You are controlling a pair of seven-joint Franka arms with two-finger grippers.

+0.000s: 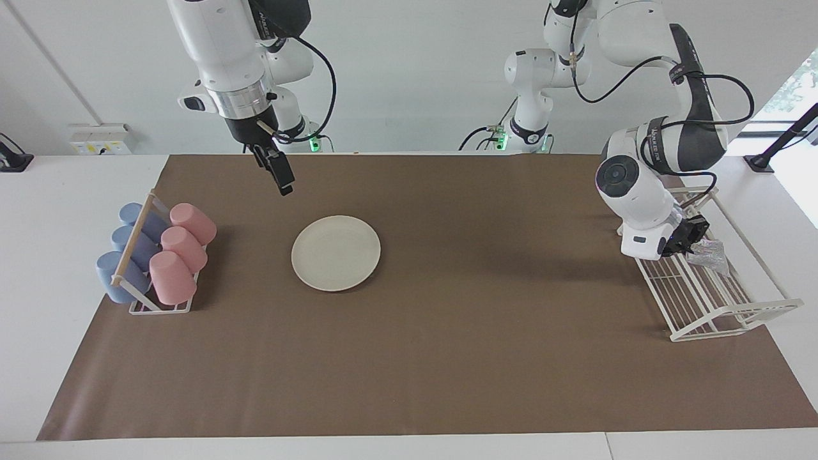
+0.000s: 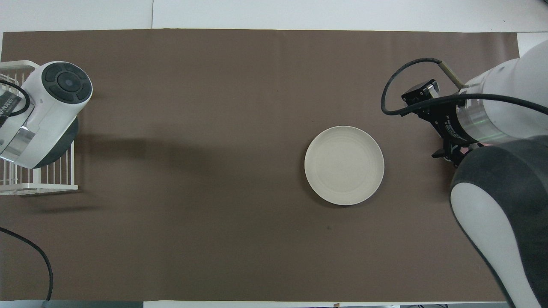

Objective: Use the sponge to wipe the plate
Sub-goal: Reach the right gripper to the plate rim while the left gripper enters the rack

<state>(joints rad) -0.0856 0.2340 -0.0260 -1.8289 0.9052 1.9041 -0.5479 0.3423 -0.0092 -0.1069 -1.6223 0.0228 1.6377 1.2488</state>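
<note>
I see the left gripper [image 1: 693, 231] with fingers clenched on the sponge [image 1: 708, 255] at the wire rack [image 1: 722, 300]. The right gripper [image 1: 284, 182], fingers released, hangs near the plate [image 1: 335, 253] mid-desk.

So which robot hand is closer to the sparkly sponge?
The left gripper. It is shut on the sponge at the wire rack. The right gripper hangs over the mat near the plate.
</note>
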